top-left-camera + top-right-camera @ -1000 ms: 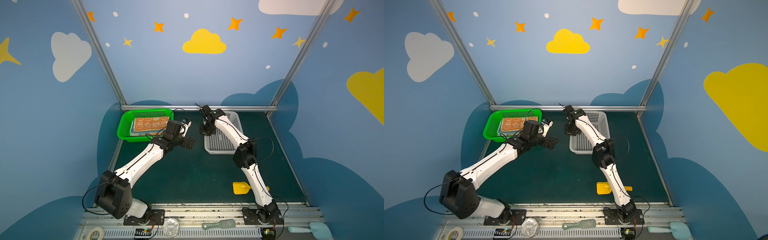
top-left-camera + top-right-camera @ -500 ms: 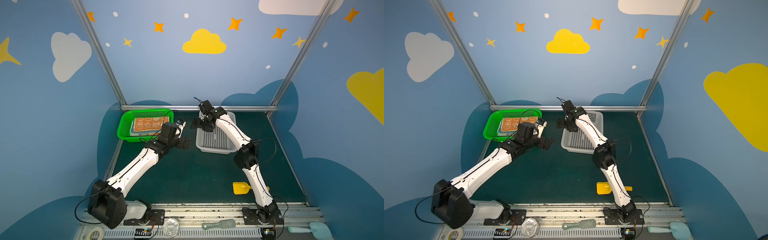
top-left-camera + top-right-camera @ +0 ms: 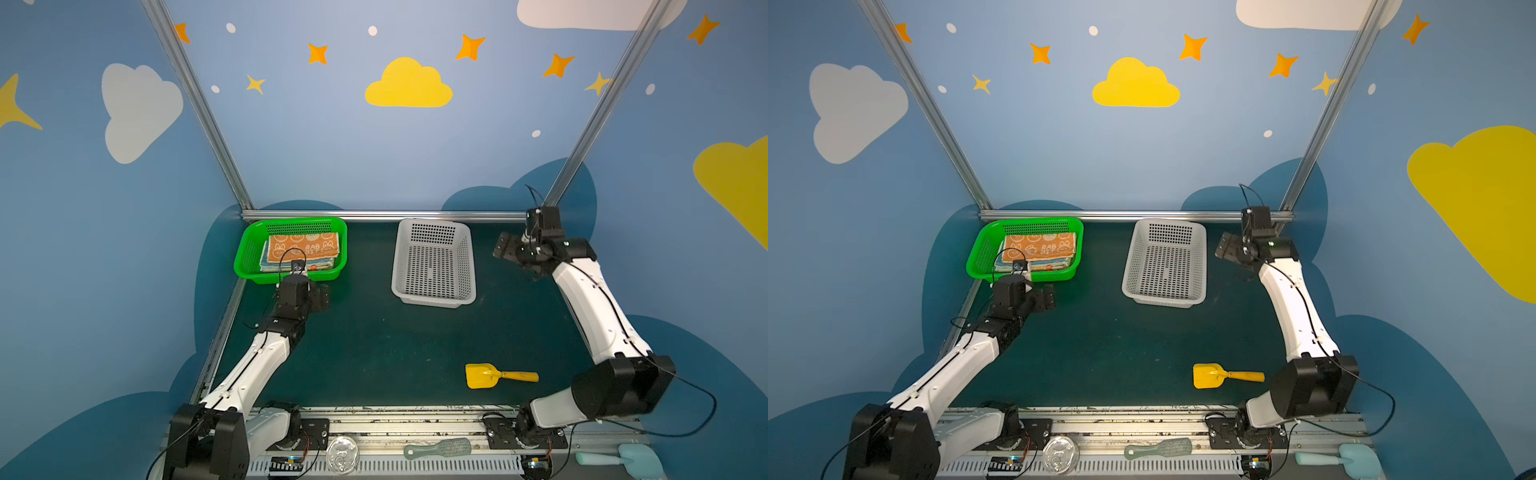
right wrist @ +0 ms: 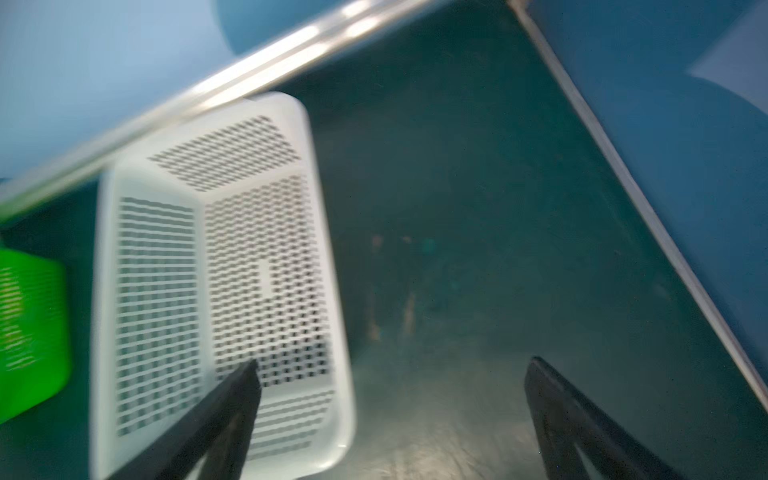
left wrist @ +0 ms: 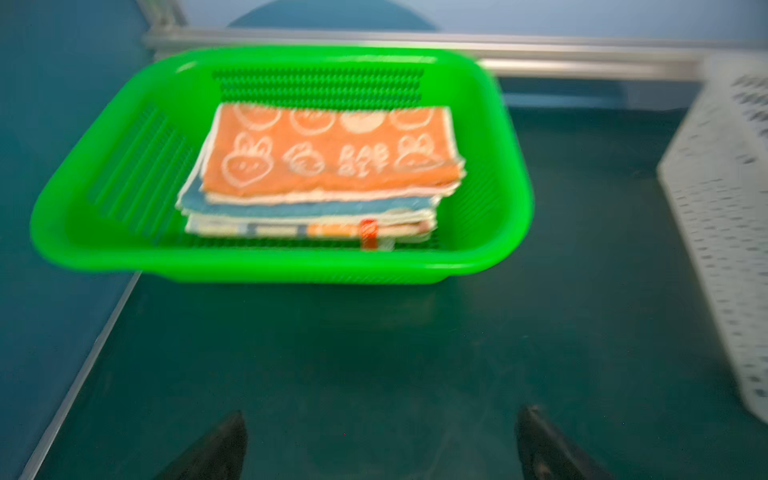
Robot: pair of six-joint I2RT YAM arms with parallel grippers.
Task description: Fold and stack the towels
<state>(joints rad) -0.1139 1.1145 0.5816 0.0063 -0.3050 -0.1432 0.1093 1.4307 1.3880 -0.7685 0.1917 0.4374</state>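
Two plastic mesh baskets sit on the dark green worktop [image 3: 374,340]: one green basket [image 3: 248,253], one white basket [image 3: 432,266]. There's one stack of folded terry towels [image 5: 324,174]. I count orange, blue and cream layers, but can't make out the exact number of cloths. One red tag [image 5: 368,232] shows. One yellow plastic toy shovel [image 3: 482,376]. Two black claws: left claw [image 5: 384,411], right claw [image 4: 394,361]. On the front rail [image 3: 395,426]: one clear round lid [image 3: 342,453], one grey-green brush [image 3: 440,449], one pale teal scoop [image 3: 623,459].
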